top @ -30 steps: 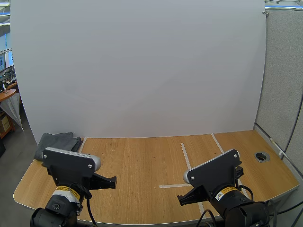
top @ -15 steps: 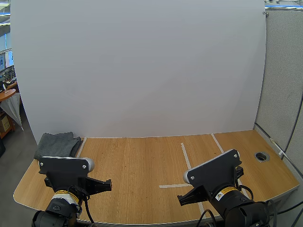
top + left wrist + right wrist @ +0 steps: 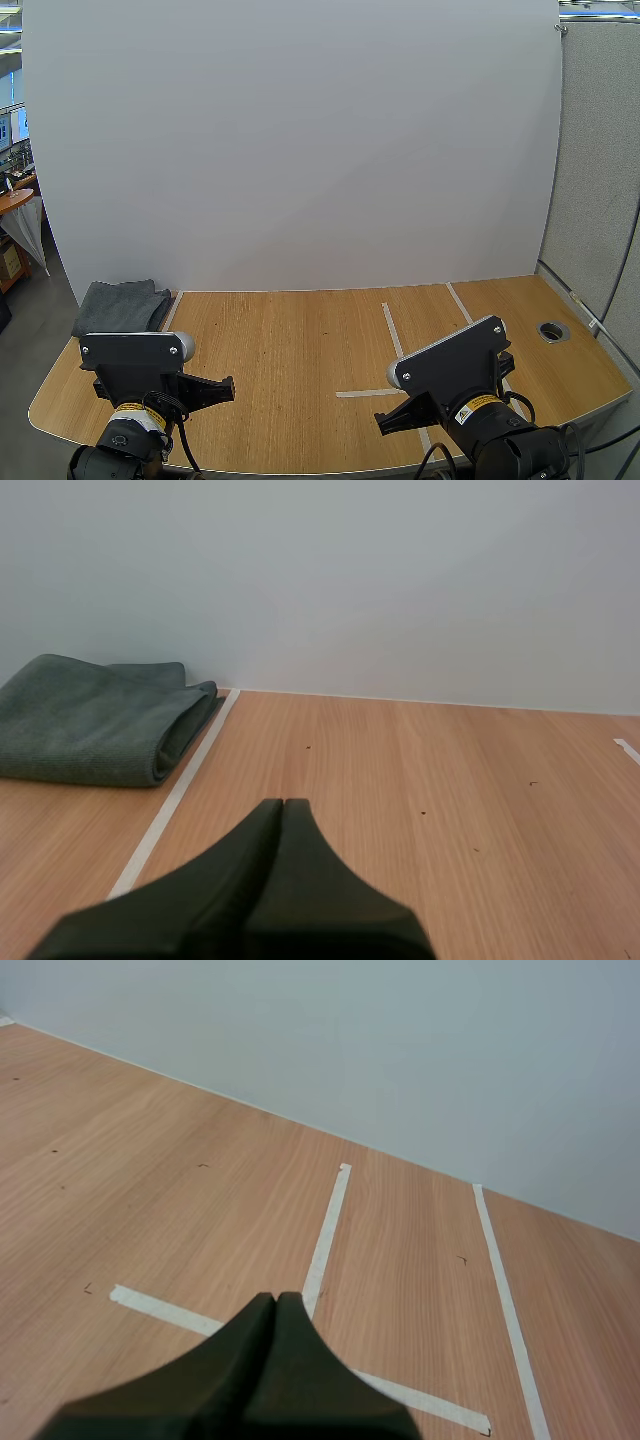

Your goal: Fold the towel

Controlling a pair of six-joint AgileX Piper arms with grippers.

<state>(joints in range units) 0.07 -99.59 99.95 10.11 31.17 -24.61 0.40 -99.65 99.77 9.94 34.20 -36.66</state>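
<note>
The towel (image 3: pixel 120 305) lies folded at the far left corner of the table (image 3: pixel 290 350), just beside a tape strip (image 3: pixel 175 800). The left gripper (image 3: pixel 283 805) is fully closed and empty, well apart from the towel. The right gripper (image 3: pixel 276 1298) is likewise closed and empty, over the tape marks (image 3: pixel 325 1235).

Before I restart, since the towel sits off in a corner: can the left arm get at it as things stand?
Probably yes. The towel lies ahead and left of the shut left gripper, with only bare table and a tape strip between.
</note>
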